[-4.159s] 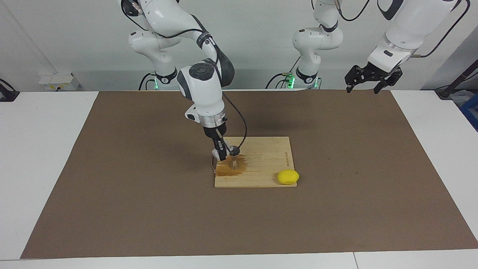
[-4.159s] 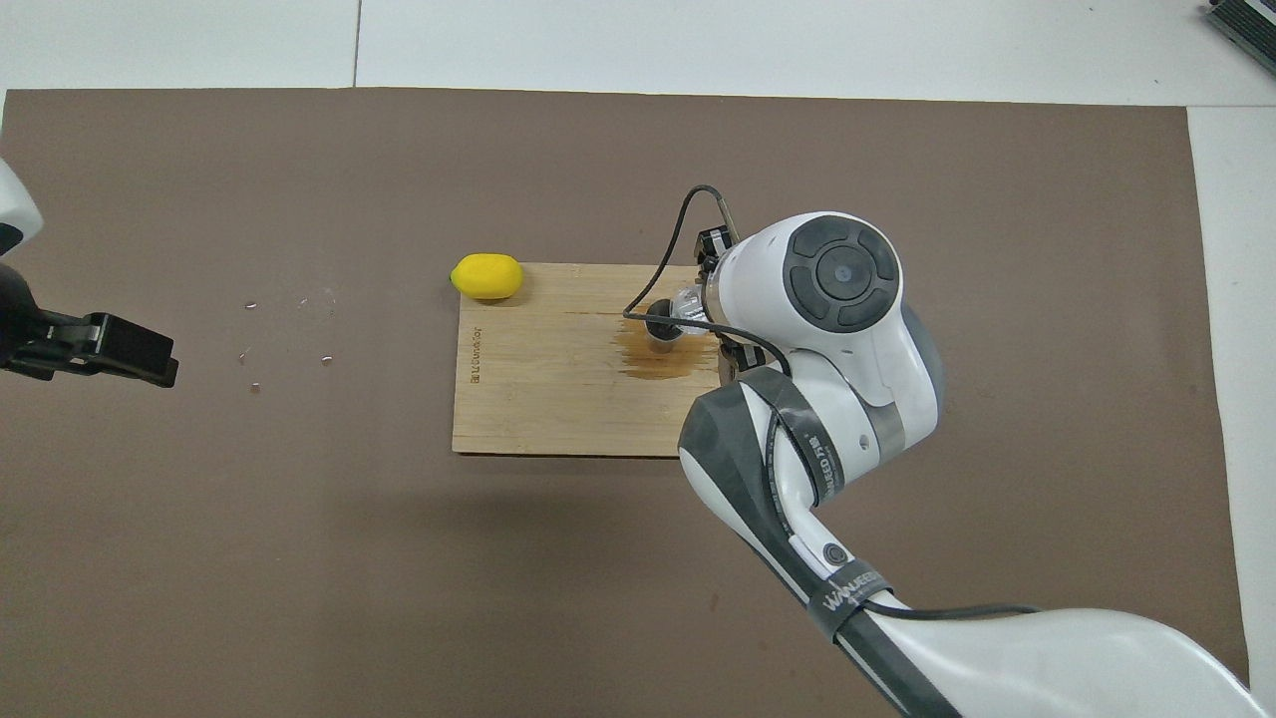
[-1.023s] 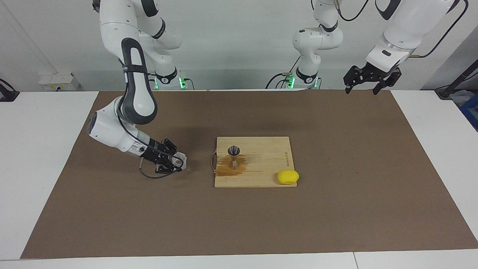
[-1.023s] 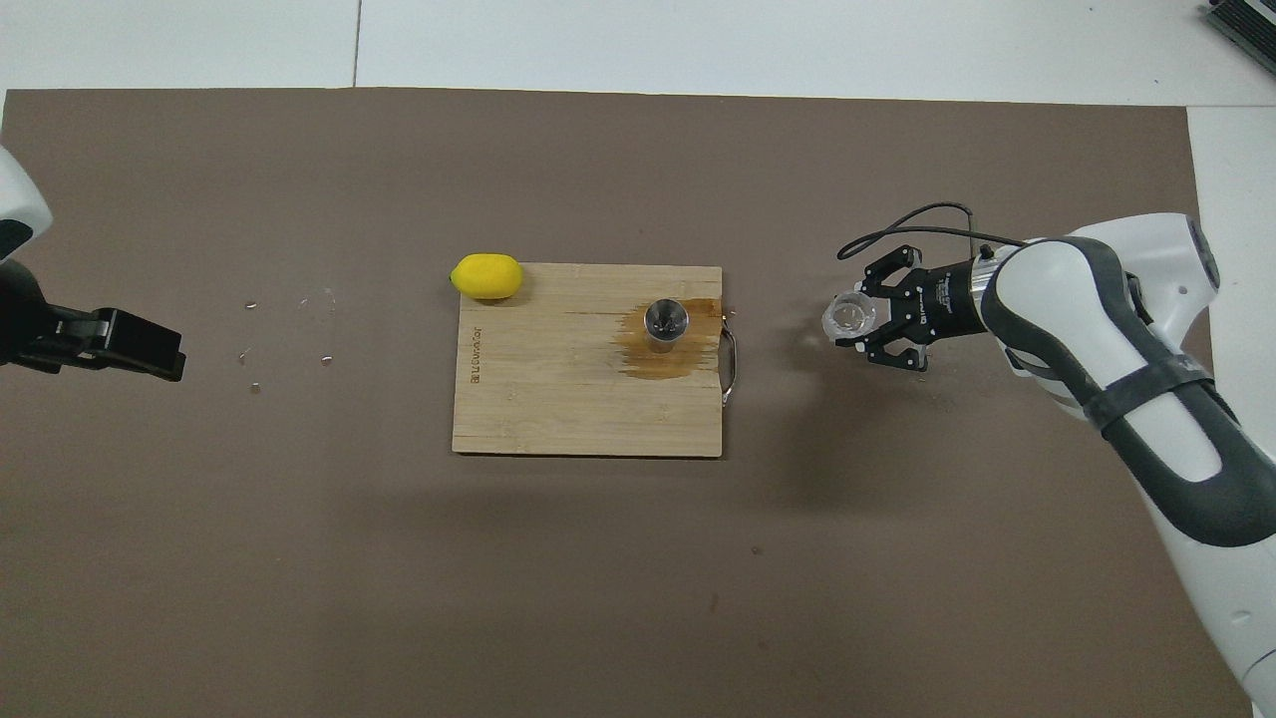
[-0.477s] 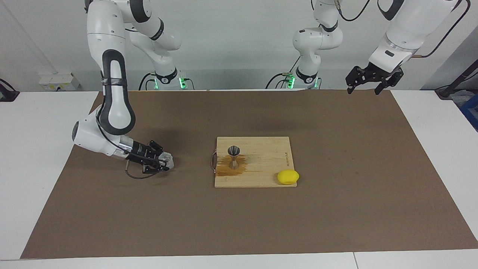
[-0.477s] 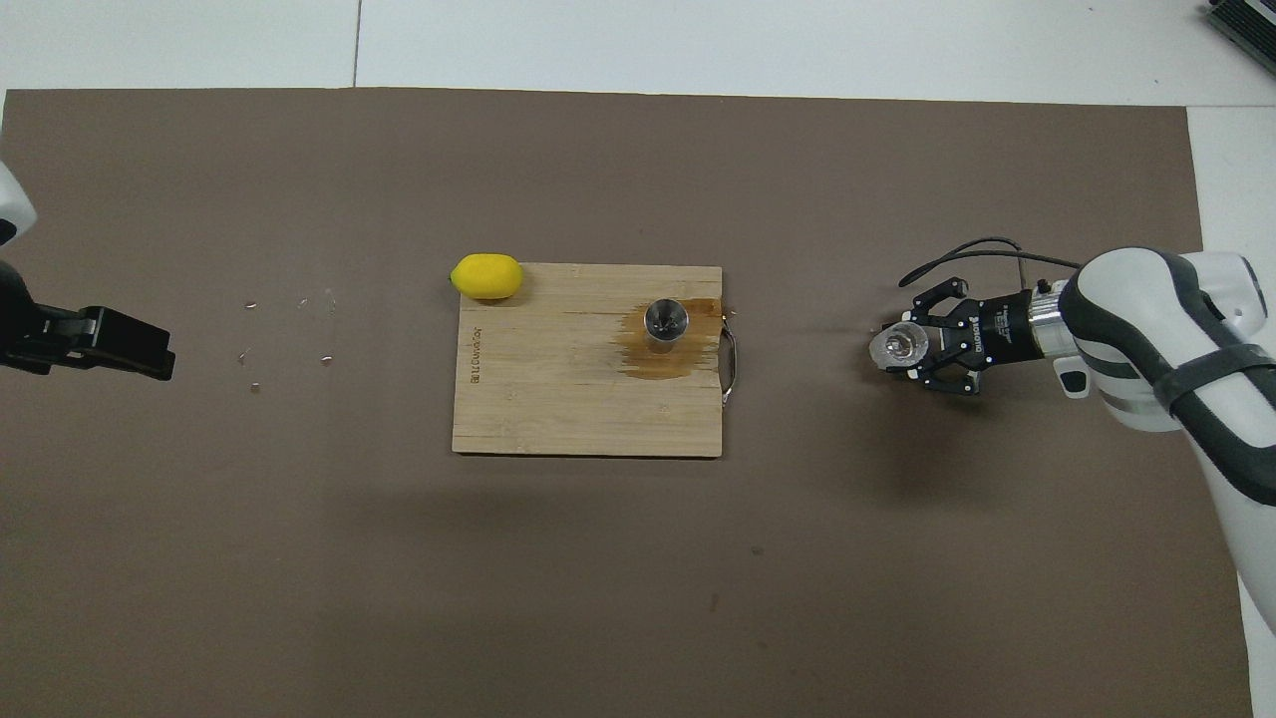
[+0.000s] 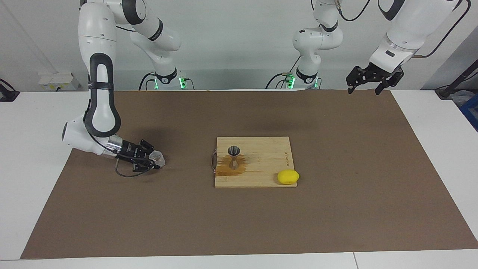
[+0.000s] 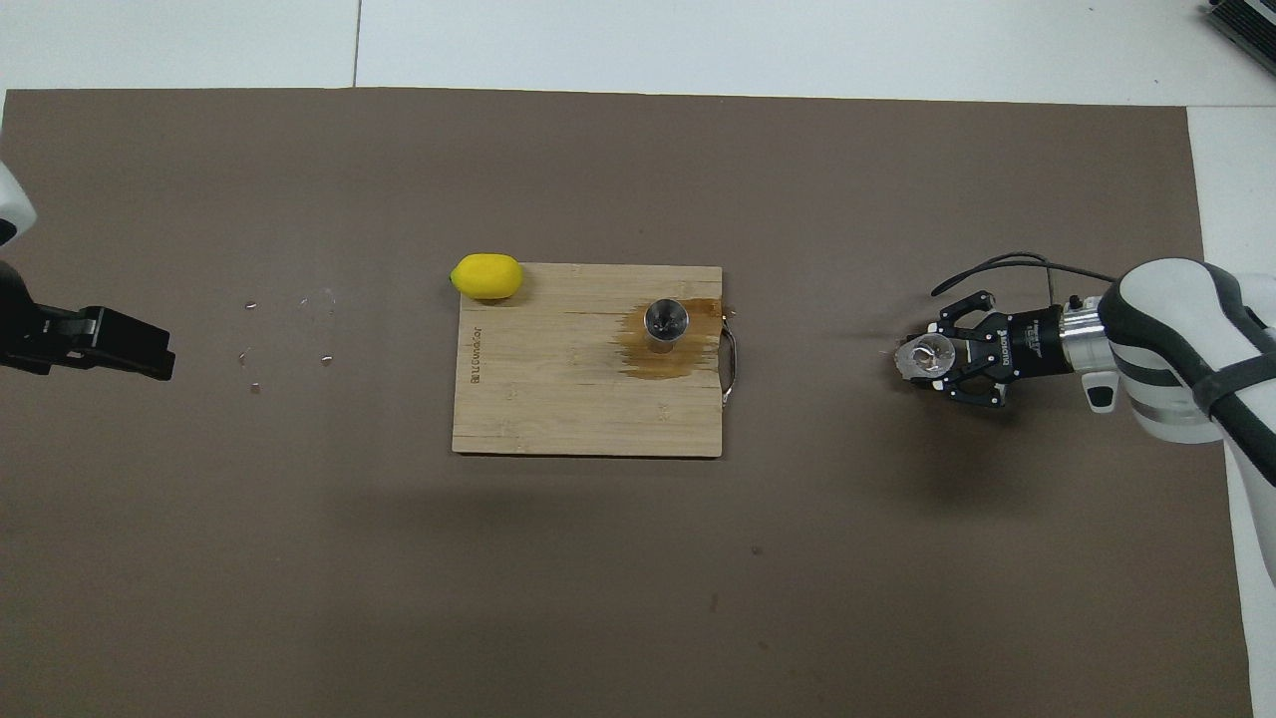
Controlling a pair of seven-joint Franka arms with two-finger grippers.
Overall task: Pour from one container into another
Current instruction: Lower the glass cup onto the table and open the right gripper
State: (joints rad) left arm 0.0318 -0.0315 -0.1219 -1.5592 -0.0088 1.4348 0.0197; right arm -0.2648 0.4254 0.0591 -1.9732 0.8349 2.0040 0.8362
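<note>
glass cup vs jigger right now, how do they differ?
The glass cup is clear; the jigger is grey metal, hourglass-shaped. The cup is gripped in the right gripper over the brown mat; the jigger stands free and upright on the wet-stained cutting board. Both are small vessels.

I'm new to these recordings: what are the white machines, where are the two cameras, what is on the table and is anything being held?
The white machines are two robot arms, each ending in a two-finger claw. One picture is taken from across the table facing them, the other from high above their own end. The right claw, low over the brown mat toward its own end of the table, is shut on the small glass cup. The left claw waits open in the air at the left arm's end. In the middle lies a wooden board with a brown wet patch. The metal jigger stands upright in it. A lemon rests at the board's corner.
</note>
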